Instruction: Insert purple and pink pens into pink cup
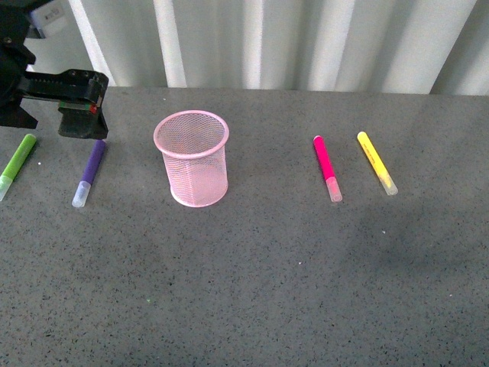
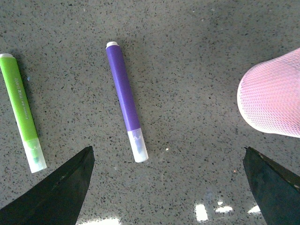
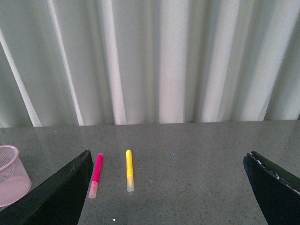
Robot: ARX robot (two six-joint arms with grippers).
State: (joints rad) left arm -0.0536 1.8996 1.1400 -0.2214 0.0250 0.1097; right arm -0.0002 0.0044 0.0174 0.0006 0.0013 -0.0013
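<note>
The pink cup (image 1: pixel 193 157) stands upright on the grey table, left of centre, with nothing showing inside it. A purple pen (image 1: pixel 90 172) lies flat to its left, clear cap toward me. To the cup's right the pink pen (image 1: pixel 326 167) lies flat. My left gripper (image 1: pixel 82 126) hovers open just behind the purple pen. In the left wrist view the purple pen (image 2: pixel 125 96) lies ahead of the wide-open left gripper (image 2: pixel 168 187), with the cup (image 2: pixel 274 101) off to one side. My right gripper (image 3: pixel 168 187) is open and empty, well back from the pink pen (image 3: pixel 96 174); it is out of the front view.
A lime-green marker (image 1: pixel 17 164) lies left of the purple pen, near the table's left edge. A yellow marker (image 1: pixel 377 162) lies just right of the pink pen. White curtains hang behind the table's far edge.
</note>
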